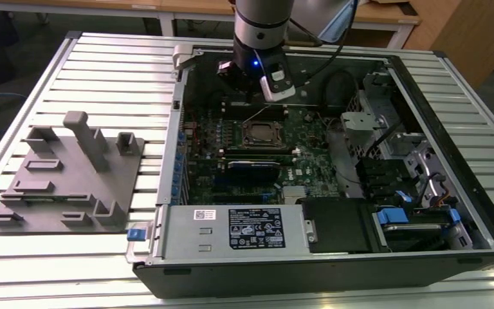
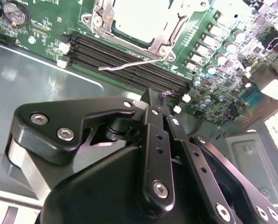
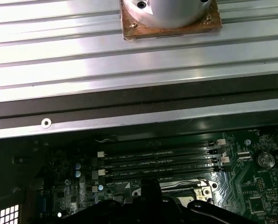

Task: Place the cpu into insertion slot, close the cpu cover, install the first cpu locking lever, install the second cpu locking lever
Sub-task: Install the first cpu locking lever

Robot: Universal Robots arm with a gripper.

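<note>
The cpu (image 2: 141,16) lies in the insertion slot (image 1: 262,133), its pale metal top showing through the window of the cpu cover (image 2: 169,41), which is down over it. One thin wire locking lever (image 2: 129,64) sticks out loose over the long black memory slots (image 2: 129,56). My gripper (image 2: 158,97) hangs just past the memory slots from the socket, its black fingers (image 2: 153,140) drawn together with nothing between them. In the exterior view the arm (image 1: 260,38) stands over the far end of the green board (image 1: 229,154).
The open computer case (image 1: 419,103) lies on a slatted metal table (image 1: 101,71). A grey fixture block (image 1: 67,174) sits at the exterior view's left. Drive bays and cables (image 1: 401,174) fill the case's right side. The case wall (image 3: 129,119) runs close beside the memory slots.
</note>
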